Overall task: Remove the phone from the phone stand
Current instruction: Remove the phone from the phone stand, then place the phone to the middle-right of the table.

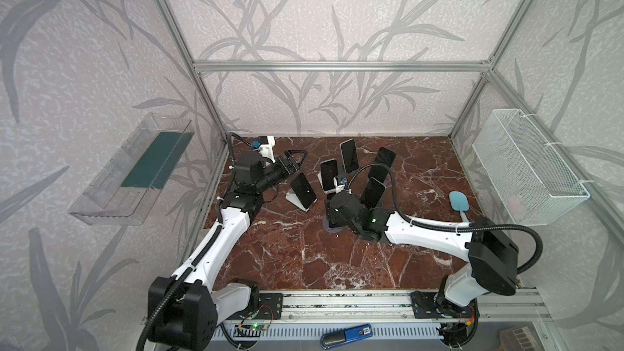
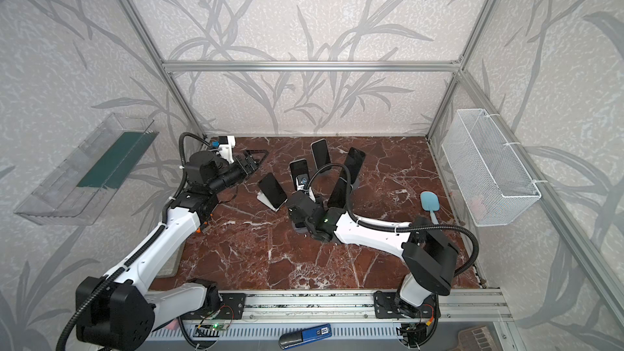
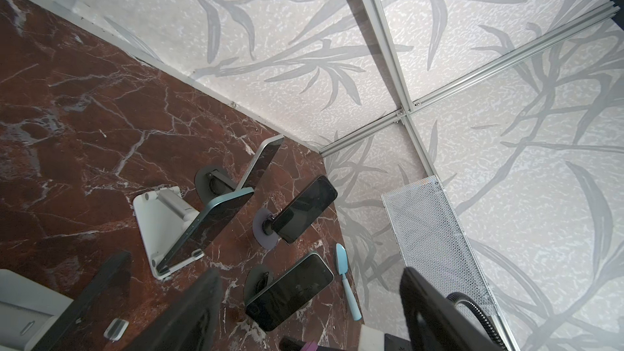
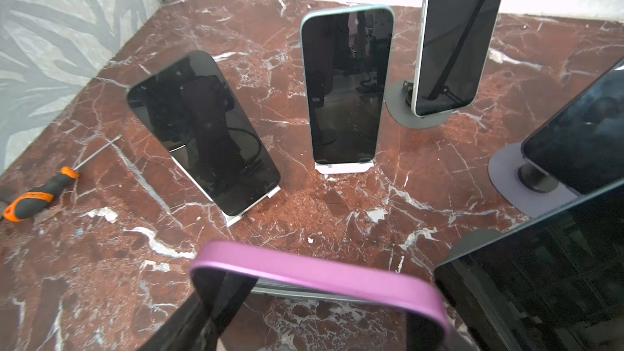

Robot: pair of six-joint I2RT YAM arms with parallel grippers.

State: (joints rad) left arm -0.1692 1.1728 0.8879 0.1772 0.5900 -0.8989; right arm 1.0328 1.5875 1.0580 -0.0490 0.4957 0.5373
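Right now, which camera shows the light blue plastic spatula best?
Both top views: the light blue plastic spatula shows its whole blade. The left wrist view shows the spatula side-on; the right wrist view misses it.

Purple-edged phone [image 4: 320,275], red-brown white-veined marble table [image 4: 337,217]

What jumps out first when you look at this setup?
A cluster of dark-screened phones on stands crowds the middle of the red marble tabletop. The right end effector is shut on a purple-edged phone at the cluster's near side, while the left end effector hangs open at the back left.
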